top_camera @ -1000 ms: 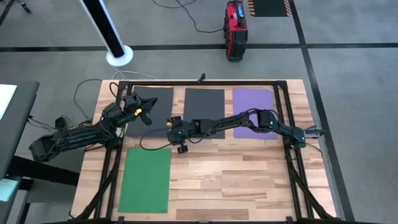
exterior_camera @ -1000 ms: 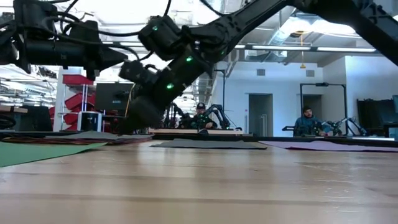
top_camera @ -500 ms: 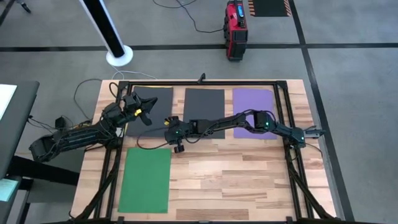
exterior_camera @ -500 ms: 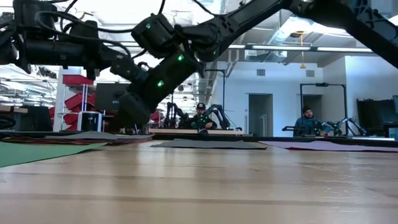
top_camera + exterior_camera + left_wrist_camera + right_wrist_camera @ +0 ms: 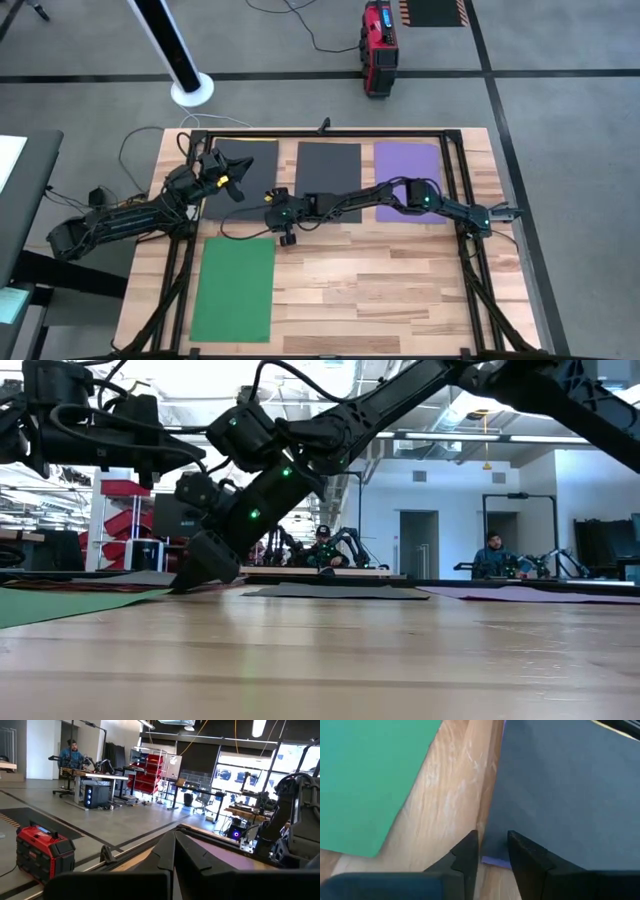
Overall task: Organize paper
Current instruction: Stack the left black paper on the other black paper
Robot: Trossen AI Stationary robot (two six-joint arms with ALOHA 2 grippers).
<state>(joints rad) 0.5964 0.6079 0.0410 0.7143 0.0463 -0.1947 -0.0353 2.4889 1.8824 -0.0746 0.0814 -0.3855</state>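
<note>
- Your right pincer (image 5: 287, 237) is stretched across the middle of the table (image 5: 400, 290), low over the wood, just beside the near corner of a dark grey sheet (image 5: 243, 178) at the far left.
- In the right wrist view its fingers (image 5: 468, 851) are a narrow gap apart with nothing between them, the tips at the grey sheet's (image 5: 560, 795) edge, where a sliver of purple shows from beneath.
- Your left pincer (image 5: 226, 168) hovers over the far-left grey sheet; its jaws look close together and empty in the left wrist view.
- Judged progress: partway. The far-left grey sheet lies on top of others, the rest are spread out; none is gripped.
- Across the far side three are in plain view: the far-left grey sheet, a second dark grey sheet (image 5: 328, 170) in the middle, and a purple sheet (image 5: 408, 178) on the right.
- A green sheet (image 5: 233, 288) lies alone at the near left, well apart from the others.
- These four lie flat, long axes running from the near edge to the far edge, sides parallel to the table's.
- What is left, likely: lift each loose sheet and gather all into one pile.
- People sit in the room beyond the table.
</note>
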